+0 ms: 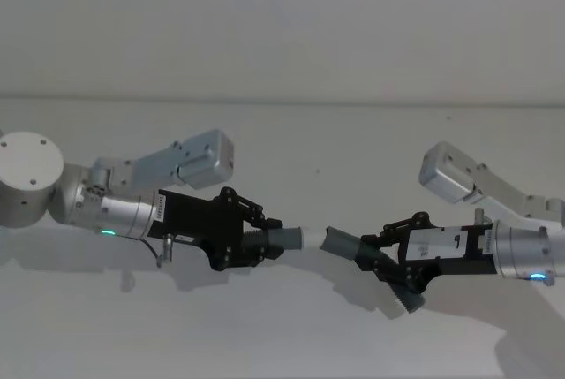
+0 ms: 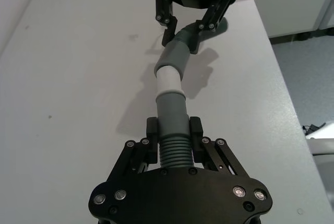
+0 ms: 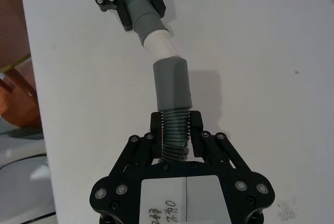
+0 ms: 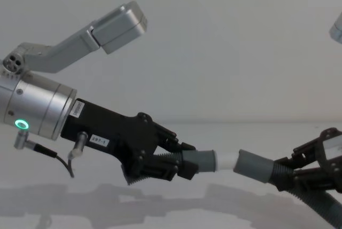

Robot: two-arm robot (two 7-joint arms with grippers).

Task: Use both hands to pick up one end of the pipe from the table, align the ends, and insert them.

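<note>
With our left gripper (image 4: 168, 166) clamped on the white-tipped pipe piece (image 4: 206, 161) and our right gripper (image 1: 388, 260) clamped on the other pipe piece (image 1: 346, 246), both above the table (image 1: 282, 335), we judge the ends need squaring before pushing together.

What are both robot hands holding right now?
Left gripper: shut on the white-tipped hose piece.
Right gripper: shut on the other hose piece.
</note>
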